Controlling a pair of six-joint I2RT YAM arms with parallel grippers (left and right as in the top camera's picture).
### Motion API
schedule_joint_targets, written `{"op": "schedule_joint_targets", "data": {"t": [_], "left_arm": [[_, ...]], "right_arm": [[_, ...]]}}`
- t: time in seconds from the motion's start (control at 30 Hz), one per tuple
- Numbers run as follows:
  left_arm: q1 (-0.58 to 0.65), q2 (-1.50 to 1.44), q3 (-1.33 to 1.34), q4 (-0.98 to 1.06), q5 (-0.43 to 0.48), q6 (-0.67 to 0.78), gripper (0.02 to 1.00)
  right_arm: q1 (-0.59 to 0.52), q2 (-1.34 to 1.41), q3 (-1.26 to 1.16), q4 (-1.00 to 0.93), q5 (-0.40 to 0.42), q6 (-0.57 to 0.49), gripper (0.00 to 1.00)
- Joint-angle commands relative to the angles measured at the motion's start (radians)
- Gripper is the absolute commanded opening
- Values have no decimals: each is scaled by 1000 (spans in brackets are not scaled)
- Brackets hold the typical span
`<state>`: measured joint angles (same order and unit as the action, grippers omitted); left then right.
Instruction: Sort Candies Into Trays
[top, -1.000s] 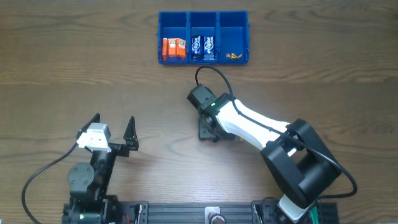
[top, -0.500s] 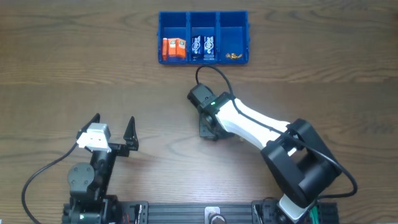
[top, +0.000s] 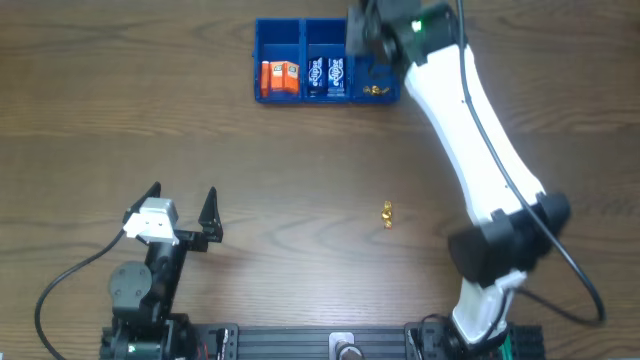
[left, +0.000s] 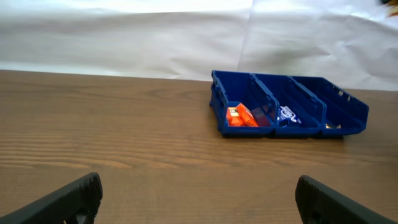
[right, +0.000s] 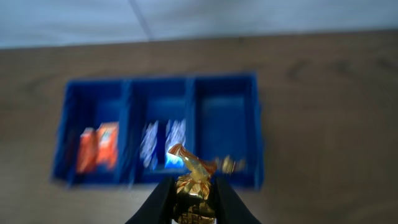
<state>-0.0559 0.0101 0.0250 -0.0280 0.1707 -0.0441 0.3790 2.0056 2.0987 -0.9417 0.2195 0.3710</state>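
Note:
A blue three-compartment tray (top: 327, 22) stands at the far middle of the table. It holds orange candies (top: 280, 78) on the left, blue candies (top: 327, 75) in the middle and a gold candy (top: 373, 91) on the right. My right gripper (top: 375, 30) hangs over the tray's right side, shut on a gold-wrapped candy (right: 189, 177). Under it lie the tray (right: 161, 81) and its right compartment's gold candy (right: 230, 165). Another gold candy (top: 387, 213) lies on the bare table. My left gripper (top: 183, 205) stands open near its base, with nothing in it.
The left wrist view looks across the wooden table to the tray (left: 286, 82), with its orange candies (left: 239, 116) and blue candies (left: 287, 114). A white wall stands behind it. Wide free table lies between the tray and both arm bases.
My right arm rose from the table's middle and swung far up to the tray with a gold candy. A second gold candy now shows where the gripper was. The left arm stayed still.

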Motion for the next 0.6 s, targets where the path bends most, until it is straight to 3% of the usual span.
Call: {"op": "schedule_joint_targets", "data": {"t": [0.03,0.3,0.37,0.4,0.47,0.6], "left_arm": [[3,-6,-20,-32,13,15,998],[3,-6,-20,-32,13,15,998],[3,-6,-20,-32,13,15,998],[3,-6,-20,-32,13,15,998],[3,-6,-20,-32,13,15,998],[3,-6,-20,-32,13,15,998]], "right_arm": [[-40,184,10,94,26,-87,183],[-63,309,10,188,27,-88,226],[-63,303,16,185,31,-89,312],[-63,297,22,172,31,-89,430],[-63,264,24,145,31,-89,542],[-63,142,9,73,31,-89,638]]}}
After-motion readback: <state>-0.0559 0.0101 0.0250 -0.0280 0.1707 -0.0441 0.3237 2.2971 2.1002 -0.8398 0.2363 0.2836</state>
